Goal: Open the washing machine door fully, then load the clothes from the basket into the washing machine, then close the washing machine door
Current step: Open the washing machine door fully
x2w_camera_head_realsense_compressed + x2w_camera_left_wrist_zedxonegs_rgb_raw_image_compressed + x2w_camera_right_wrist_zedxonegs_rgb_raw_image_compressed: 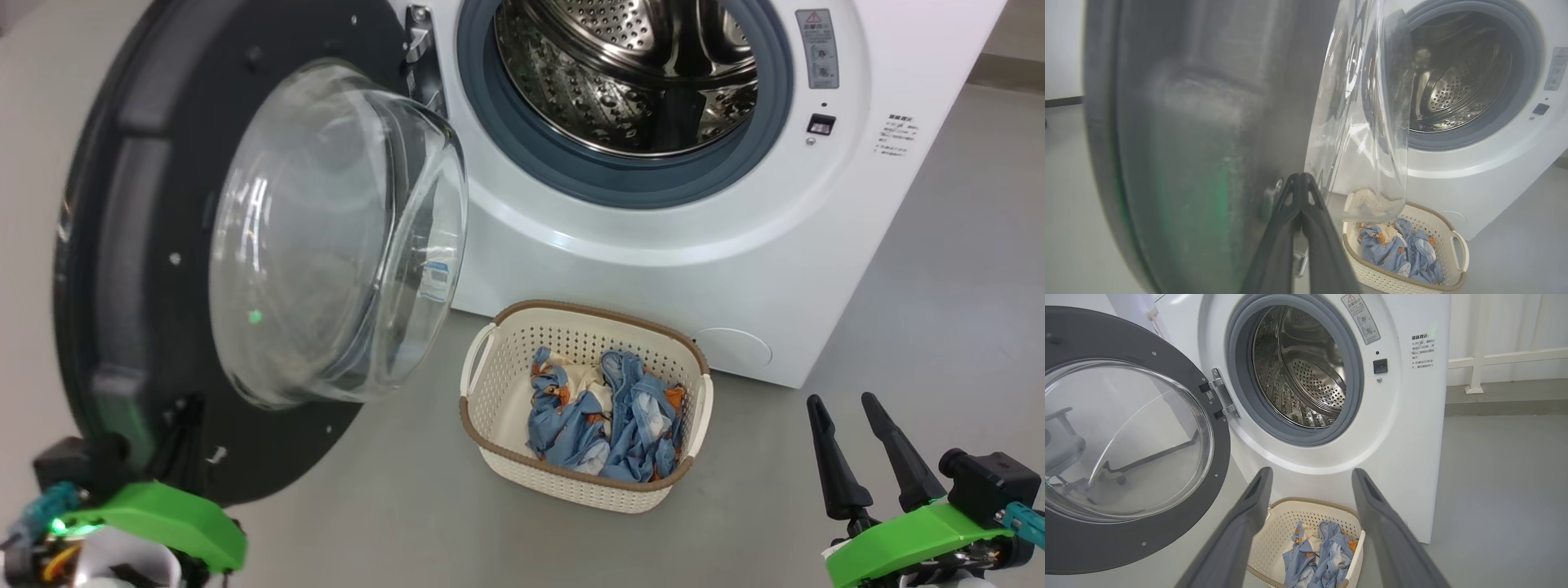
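While one round black door point(122, 245) stands open at left, one basket point(500, 384) holds blue clothes point(629, 425); left claw point(1300, 177) closed, right claw point(1311, 473) open.

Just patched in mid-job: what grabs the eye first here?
The washing machine door stands wide open at the left, its glass bowl bulging toward the camera, beside the steel drum. Below on the floor sits the basket with the blue clothes inside; the right gripper hovers nearby, jaws open.

Blue clothes point(604, 425) lie in basket point(506, 392) before washing machine point(653, 261), door point(326, 237) open.
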Tool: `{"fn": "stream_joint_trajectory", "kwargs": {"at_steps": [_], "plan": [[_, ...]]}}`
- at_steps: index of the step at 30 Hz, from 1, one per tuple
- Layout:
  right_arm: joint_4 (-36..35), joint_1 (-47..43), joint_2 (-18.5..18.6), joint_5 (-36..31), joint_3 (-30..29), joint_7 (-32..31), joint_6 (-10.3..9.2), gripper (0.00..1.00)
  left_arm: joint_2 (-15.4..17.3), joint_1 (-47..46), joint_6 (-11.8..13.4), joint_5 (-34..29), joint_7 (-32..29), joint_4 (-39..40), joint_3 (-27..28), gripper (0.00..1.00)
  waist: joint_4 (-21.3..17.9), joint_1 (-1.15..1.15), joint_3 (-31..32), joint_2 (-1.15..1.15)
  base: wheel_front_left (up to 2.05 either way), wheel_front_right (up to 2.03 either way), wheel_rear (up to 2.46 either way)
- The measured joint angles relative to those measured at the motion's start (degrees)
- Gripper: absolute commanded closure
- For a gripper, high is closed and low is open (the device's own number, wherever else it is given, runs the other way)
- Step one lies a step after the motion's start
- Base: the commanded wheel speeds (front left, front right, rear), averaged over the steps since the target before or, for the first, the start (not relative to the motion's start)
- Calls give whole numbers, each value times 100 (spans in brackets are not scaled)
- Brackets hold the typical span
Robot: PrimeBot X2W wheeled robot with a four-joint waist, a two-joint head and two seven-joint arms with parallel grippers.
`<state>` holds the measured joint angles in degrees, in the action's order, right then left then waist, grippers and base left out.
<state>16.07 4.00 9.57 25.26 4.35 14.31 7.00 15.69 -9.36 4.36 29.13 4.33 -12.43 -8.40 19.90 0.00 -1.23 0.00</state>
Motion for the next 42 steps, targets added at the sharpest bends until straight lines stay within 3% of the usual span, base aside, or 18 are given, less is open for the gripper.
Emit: {"fn": "stream_joint_trajectory", "kwargs": {"at_steps": [4, 12, 22, 34, 42], "plan": [[-21, 3, -7, 0, -21, 0, 0, 0, 187, -219, -10, 26, -116, -290, 136, 100, 69, 0, -64, 0, 0, 0, 0], [-88, 220, 2, 0, -26, 0, 0, 0, 590, -933, -264, 23, -292, -1144, 157, 100, 187, 0, -347, 0, 0, 0, 0], [-127, 477, 52, -8, -42, 0, 0, 0, 835, -1919, -491, -87, -272, -2305, 102, 100, 243, 0, -743, 0, 0, 0, 0], [-116, 737, 30, -7, -8, 0, 0, 0, 1317, -2932, -728, -387, -29, -3371, -38, 100, 69, 0, -962, 0, 0, 0, 0], [-107, 737, -18, -1, -14, 0, 0, 0, 1368, -3133, -766, -417, 136, -3742, -76, 100, -20, 0, -1031, 0, 0, 0, 0]]}}
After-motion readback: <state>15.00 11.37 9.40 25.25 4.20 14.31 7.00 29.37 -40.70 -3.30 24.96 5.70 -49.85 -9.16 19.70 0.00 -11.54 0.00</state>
